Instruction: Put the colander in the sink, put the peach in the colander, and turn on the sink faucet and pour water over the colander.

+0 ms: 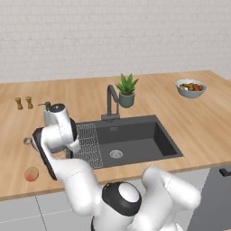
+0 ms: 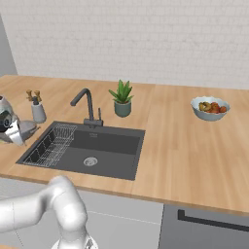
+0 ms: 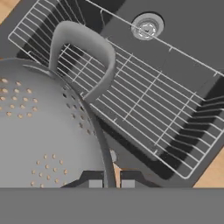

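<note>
Fingers (image 3: 111, 183) pinch the colander (image 3: 39, 131) rim — its handle overhangs the sink's (image 3: 183, 48) wire rack (image 3: 144, 100).

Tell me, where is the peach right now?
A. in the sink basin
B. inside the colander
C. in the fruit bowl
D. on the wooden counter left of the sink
D: the peach lies alone on the counter, left of the sink, apart from the colander.

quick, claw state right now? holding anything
Claw: closed on the rim of the colander, holding it beside the wire rack in the sink.
</note>
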### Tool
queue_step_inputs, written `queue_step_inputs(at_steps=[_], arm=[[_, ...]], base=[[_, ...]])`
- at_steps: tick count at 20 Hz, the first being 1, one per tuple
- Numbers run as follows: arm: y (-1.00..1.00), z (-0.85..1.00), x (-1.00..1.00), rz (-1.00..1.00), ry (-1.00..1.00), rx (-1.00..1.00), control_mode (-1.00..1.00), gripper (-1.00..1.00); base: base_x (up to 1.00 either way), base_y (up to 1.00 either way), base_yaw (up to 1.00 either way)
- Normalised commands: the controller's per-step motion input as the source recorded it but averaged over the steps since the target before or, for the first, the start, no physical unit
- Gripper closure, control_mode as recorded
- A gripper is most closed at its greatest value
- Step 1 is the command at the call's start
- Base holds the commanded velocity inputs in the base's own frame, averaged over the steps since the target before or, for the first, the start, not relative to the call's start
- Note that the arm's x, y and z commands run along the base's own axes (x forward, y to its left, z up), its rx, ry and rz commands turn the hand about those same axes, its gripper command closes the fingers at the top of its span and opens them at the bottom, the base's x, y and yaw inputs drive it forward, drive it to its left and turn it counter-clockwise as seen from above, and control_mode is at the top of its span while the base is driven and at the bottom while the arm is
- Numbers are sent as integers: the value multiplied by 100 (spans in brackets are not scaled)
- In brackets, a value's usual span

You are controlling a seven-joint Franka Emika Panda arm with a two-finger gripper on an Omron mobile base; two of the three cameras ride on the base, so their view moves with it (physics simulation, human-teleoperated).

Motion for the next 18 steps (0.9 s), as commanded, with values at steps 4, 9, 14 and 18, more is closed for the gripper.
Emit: queue_step_inputs(at_steps=[4, 9, 14, 18], arm=[[-100, 14, -18, -23, -8, 10, -100, 100], [-100, 34, -2, -14, 0, 10, -100, 100], [-100, 15, 0, -7, 1, 7, -100, 100], [-100, 0, 0, -3, 4, 2, -100, 100]], base=[[0, 0, 0], [0, 0, 0], [0, 0, 0], [0, 0, 0]])
